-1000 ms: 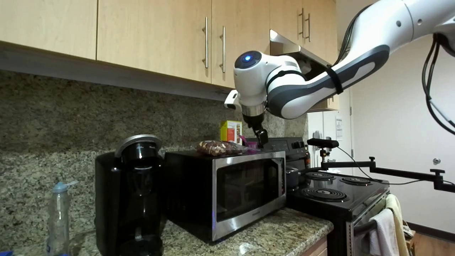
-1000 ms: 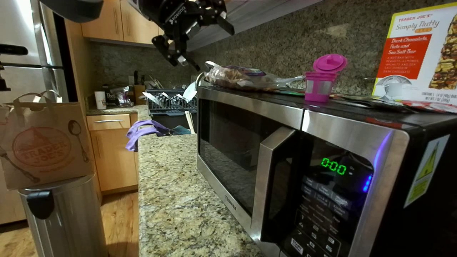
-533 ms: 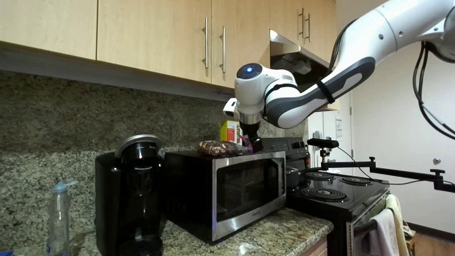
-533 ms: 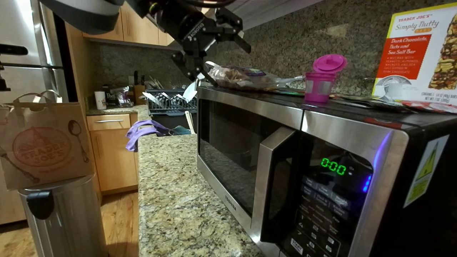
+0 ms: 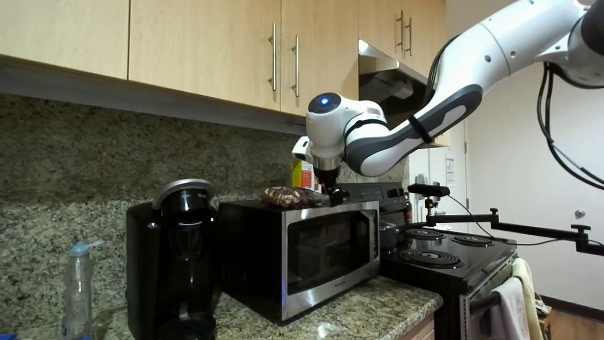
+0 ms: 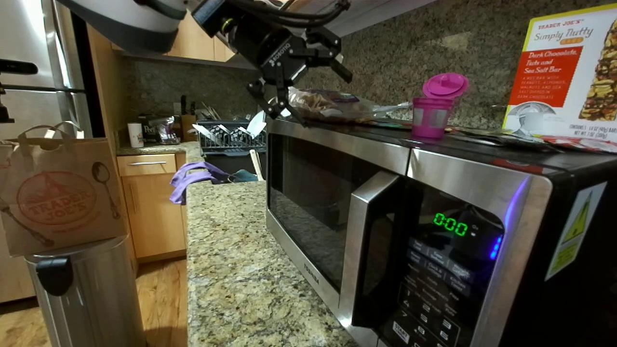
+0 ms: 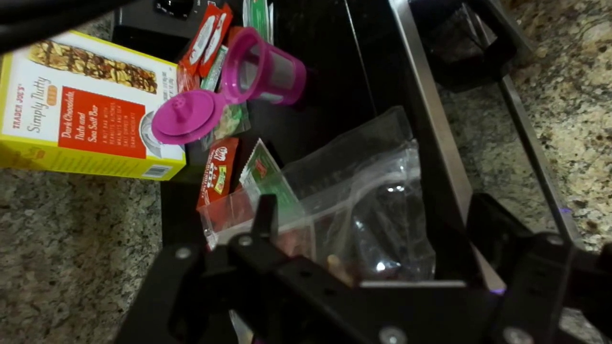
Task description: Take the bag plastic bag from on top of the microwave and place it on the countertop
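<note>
The bag (image 5: 287, 196) lies on top of the microwave (image 5: 325, 255); an exterior view shows this. There the gripper (image 5: 333, 195) is low, near the microwave's front edge, but from this side I am not able to see how wide it is spread. Only here are seen the coffee maker (image 5: 172, 264) and the burners (image 5: 432, 258), on opposite sides of the microwave.

In an exterior view, the fingers (image 6: 343, 72) are spread wide and have hold of nothing. Only here I can read the display (image 6: 450, 224) of the microwave, 0:00. The countertop (image 6: 231, 270) reaches along the front of the microwave.

In the wrist view, one finger appears over the clear end of the bag, the other over the front edge of the microwave; whether they touch, I cannot say. The filled part is mostly hidden behind the gripper. This view alone shows clearly the packets (image 7: 217, 177) on top of the microwave, a green one partly under the bag.
</note>
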### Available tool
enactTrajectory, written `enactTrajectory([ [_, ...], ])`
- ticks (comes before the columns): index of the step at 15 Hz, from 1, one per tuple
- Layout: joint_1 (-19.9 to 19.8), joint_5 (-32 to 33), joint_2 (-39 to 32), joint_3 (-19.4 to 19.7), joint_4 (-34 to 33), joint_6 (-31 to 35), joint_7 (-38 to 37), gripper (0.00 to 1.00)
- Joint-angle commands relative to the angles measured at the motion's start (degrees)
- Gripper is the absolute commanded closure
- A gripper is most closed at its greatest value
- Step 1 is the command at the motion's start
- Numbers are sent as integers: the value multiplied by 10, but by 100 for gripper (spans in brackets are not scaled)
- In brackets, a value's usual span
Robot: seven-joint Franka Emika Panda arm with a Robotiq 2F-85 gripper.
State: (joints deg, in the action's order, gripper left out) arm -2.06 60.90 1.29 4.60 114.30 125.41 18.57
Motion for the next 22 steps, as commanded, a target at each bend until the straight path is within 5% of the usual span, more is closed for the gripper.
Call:
enactTrajectory([
  [1, -6, 15, -7, -4, -7, 15, -12, 0],
  [10, -4, 111, 2, -7, -3, -28, -55, 0],
  [17, -7, 88, -14, -3, 3, 21, -37, 0],
  [22, -11, 163, -17, 2, 10, 56, -95, 0],
])
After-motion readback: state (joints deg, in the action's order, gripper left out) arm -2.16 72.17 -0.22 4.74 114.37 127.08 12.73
